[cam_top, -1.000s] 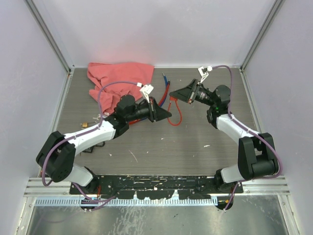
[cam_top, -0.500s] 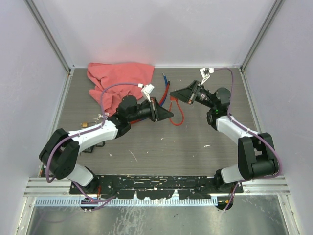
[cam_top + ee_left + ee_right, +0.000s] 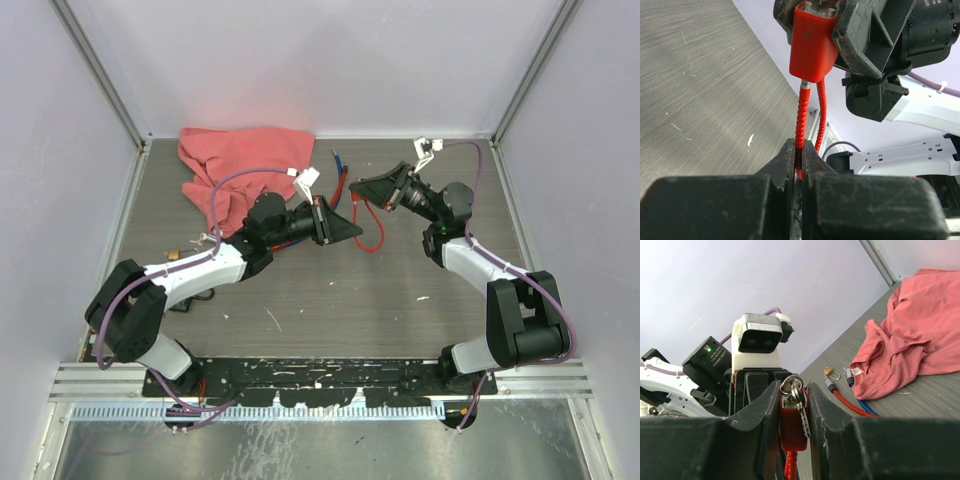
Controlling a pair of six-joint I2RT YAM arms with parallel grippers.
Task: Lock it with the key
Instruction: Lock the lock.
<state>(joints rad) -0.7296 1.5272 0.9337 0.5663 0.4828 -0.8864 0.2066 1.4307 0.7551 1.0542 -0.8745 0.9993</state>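
A red cable lock hangs between my two grippers above the table. Its red body (image 3: 791, 429) is clamped between the fingers of my right gripper (image 3: 792, 390), which is shut on it. A ring of silver keys (image 3: 799, 402) sits at the body's top end, and I cannot tell whether one is in the keyhole. My left gripper (image 3: 800, 155) is shut on the ribbed red cable (image 3: 801, 117) just below the lock body (image 3: 812, 47). From above, the left gripper (image 3: 352, 229) and right gripper (image 3: 362, 188) nearly meet, and the cable loop (image 3: 374, 238) dangles below them.
A crumpled red cloth (image 3: 245, 160) lies at the back left. Red and blue cables (image 3: 340, 175) lie beside it. A small brass padlock (image 3: 178, 254) rests by the left arm, also seen as the brass padlock (image 3: 829, 372) from the right wrist. Walls enclose three sides.
My left gripper has moved right with the cable, closing toward the right gripper. The dangling loop has swung to the right. The right gripper has shifted slightly back.
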